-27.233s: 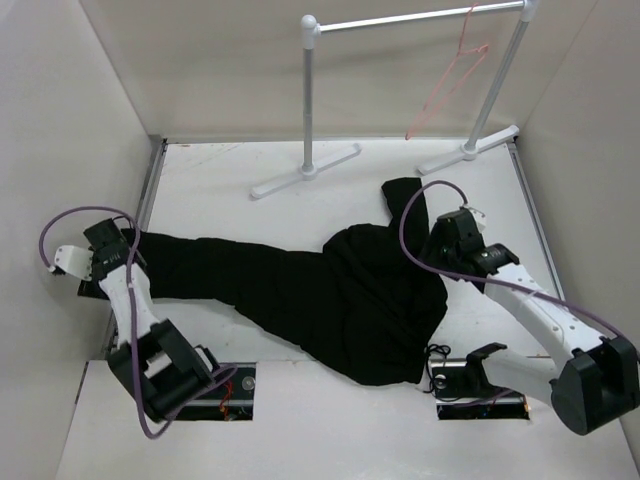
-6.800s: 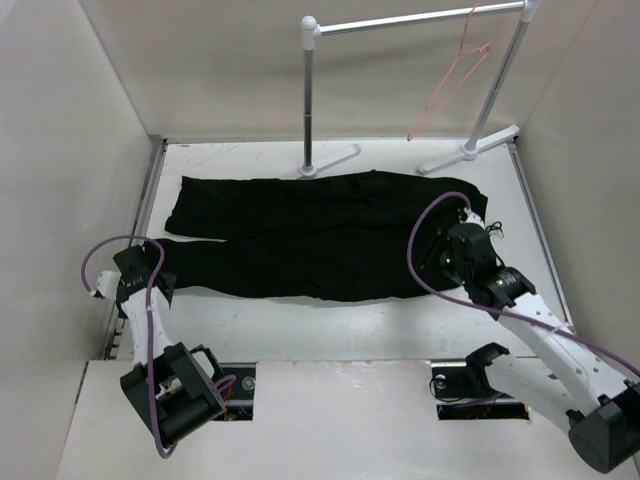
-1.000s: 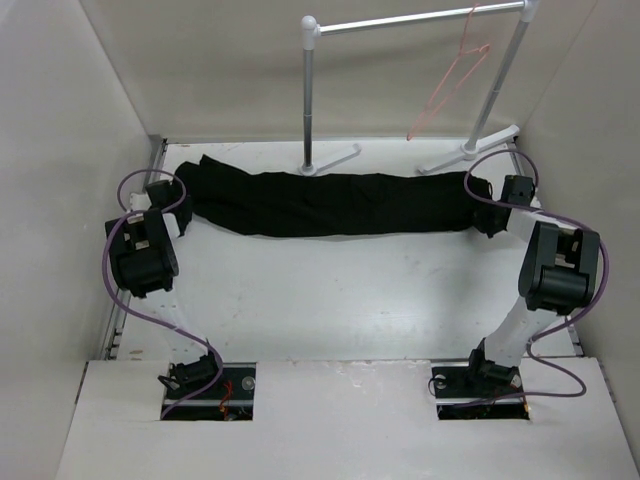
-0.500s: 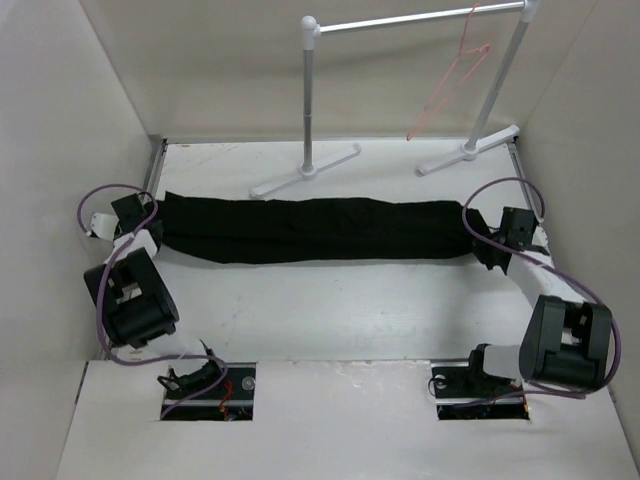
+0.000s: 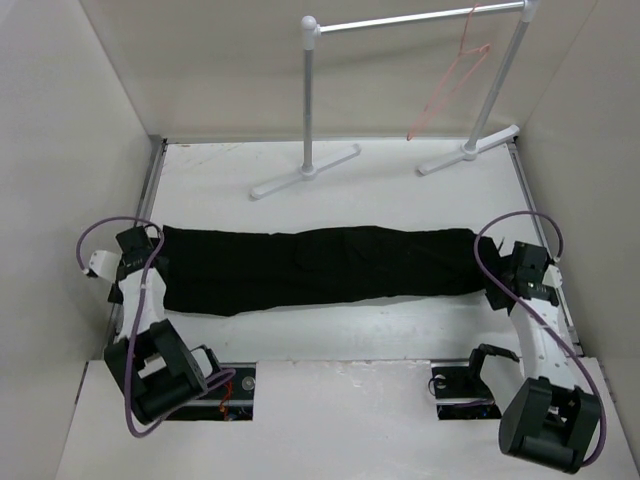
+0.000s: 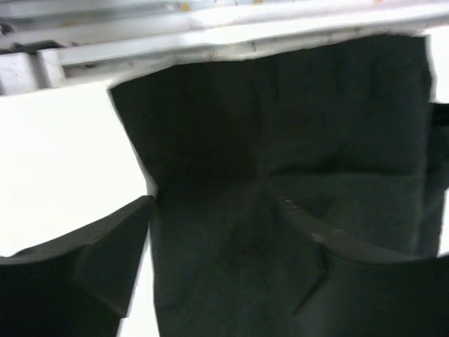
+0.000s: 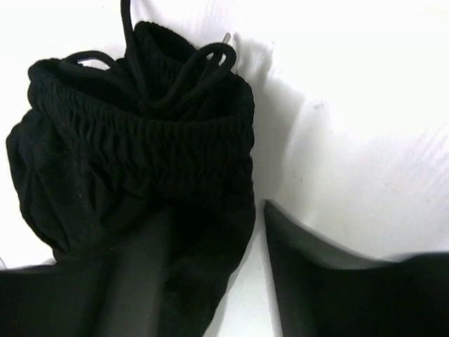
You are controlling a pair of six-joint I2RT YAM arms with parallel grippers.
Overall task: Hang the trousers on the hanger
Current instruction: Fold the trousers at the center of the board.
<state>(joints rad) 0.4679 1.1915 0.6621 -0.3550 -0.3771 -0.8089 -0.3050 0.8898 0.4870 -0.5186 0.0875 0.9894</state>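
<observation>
The black trousers (image 5: pixel 320 265) lie folded lengthwise in a long band across the table, legs to the left, waistband to the right. My left gripper (image 5: pixel 152 266) is at the leg end. In the left wrist view its fingers (image 6: pixel 84 260) stand apart, with flat fabric (image 6: pixel 280 119) between them. My right gripper (image 5: pixel 496 284) is at the elastic waistband (image 7: pixel 140 133) with its drawstring. Its jaws are apart, and white table shows between the fabric and the right finger (image 7: pixel 323 281). The pink-red wire hanger (image 5: pixel 452 78) hangs on the rail at the back right.
The white-and-silver rail stand (image 5: pixel 310 90) has feet (image 5: pixel 305 172) on the table just beyond the trousers. White walls close in the left, right and back. A metal rail (image 6: pixel 210 35) runs along the table's left edge.
Over the last second both arms have drawn the folded trousers from near the rail feet toward the near edge. The band now lies across the middle of the table.
</observation>
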